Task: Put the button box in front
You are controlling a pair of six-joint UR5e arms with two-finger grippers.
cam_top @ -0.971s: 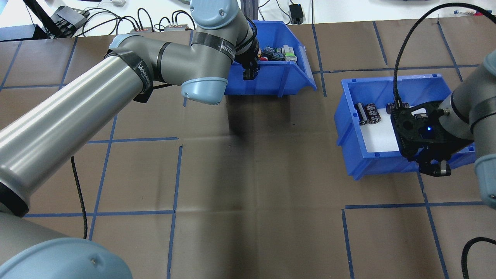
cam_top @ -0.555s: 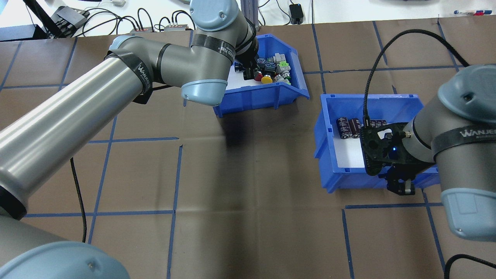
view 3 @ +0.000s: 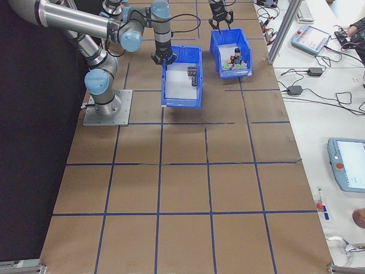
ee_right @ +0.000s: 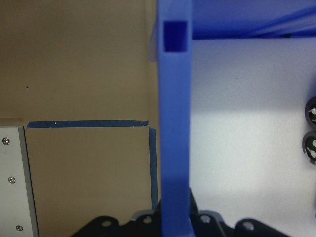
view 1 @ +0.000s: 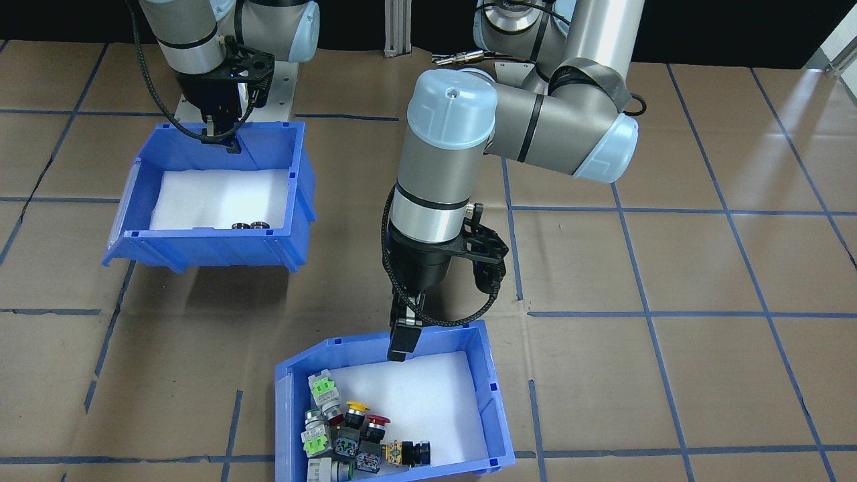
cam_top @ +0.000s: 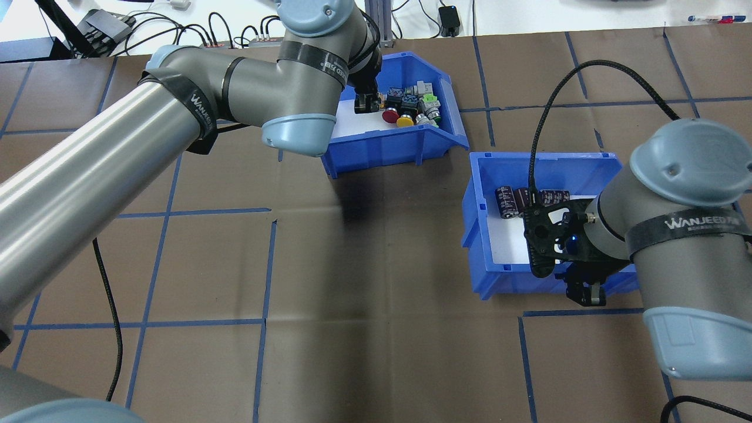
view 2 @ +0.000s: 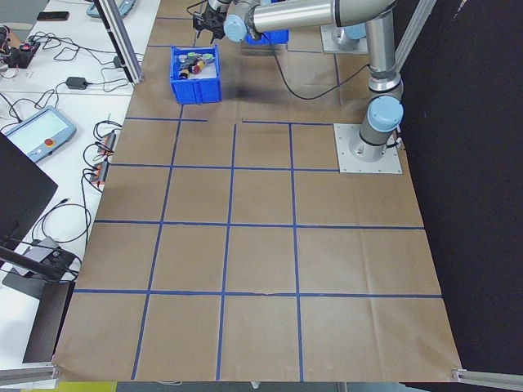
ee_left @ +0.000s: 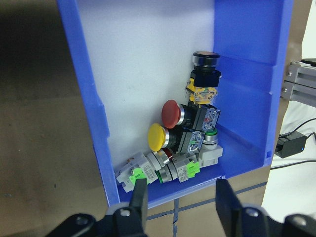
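1 blue bin is sitting on the brown paper-covered table (cam_top: 364, 329), and a second is held just above it. The button box (cam_top: 405, 147) is lying at the far side from the robot, its push-button switches (ee_left: 182, 148) clustering in 1 corner. The left gripper (ee_left: 180, 200) is hovering over the box's wall, jaws spread apart and gripping nothing. Nearer the robot, the right gripper (cam_top: 586, 292) is pinching the near wall of the second bin (cam_top: 499, 282), jaws clamped on that wall, dark cylinders (cam_top: 517, 200) resting inside.

Two blue bins: button box (cam_top: 399, 144) with six push-button switches (ee_left: 185, 136); second bin (cam_top: 499, 276) with three dark cylinders (cam_top: 517, 200).
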